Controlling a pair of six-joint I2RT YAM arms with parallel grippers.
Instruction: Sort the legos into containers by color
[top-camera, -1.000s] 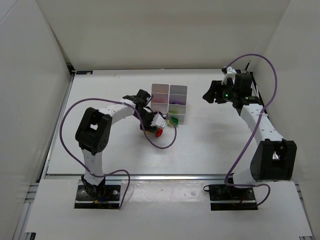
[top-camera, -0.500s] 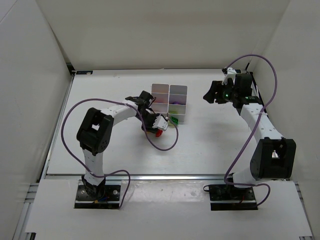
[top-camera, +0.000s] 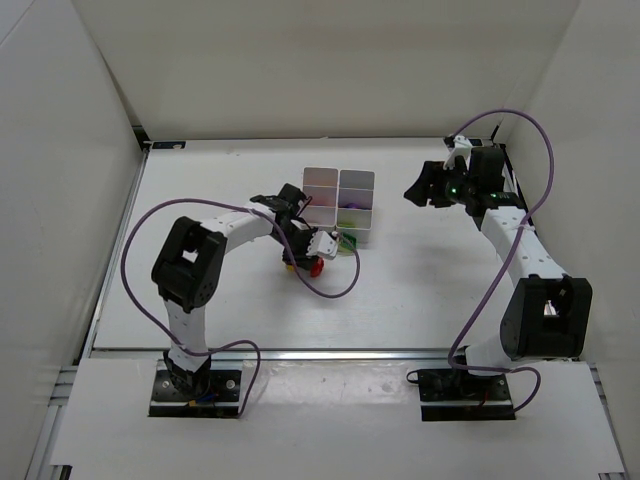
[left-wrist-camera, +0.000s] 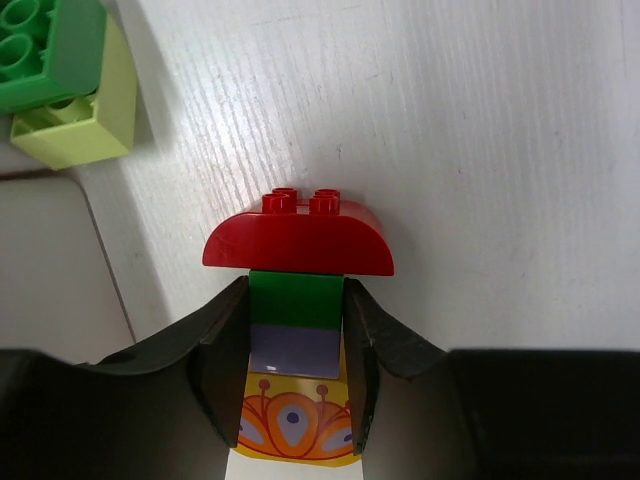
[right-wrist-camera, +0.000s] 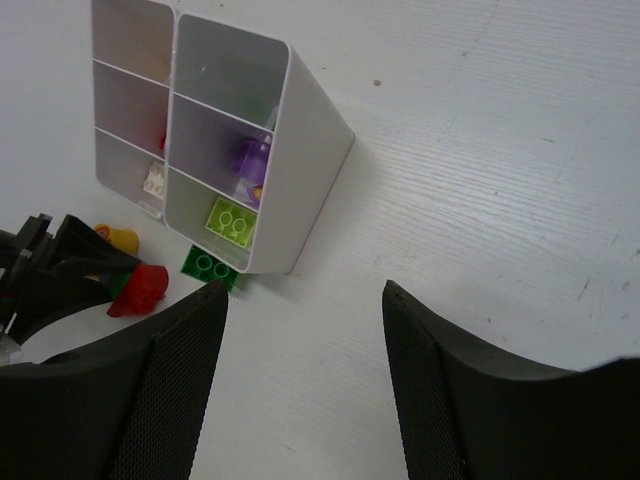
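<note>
White six-cell plastic container grid (top-camera: 340, 203) stands mid-table; a dark green studded brick (right-wrist-camera: 210, 268) lies at its near corner. Left gripper (left-wrist-camera: 295, 330), low beside the grid, clamps a red-capped brick stack (left-wrist-camera: 297, 245). Right gripper (right-wrist-camera: 300, 300) hovers well apart, jaws spread.

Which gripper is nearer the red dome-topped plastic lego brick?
Left. The left gripper clamps the green brick joined to the red brick; the right gripper hangs open, off past the white containers.

Containers (top-camera: 340, 205) + green brick (top-camera: 348, 241) block far side; near tbl (top-camera: 410, 300) open.
</note>
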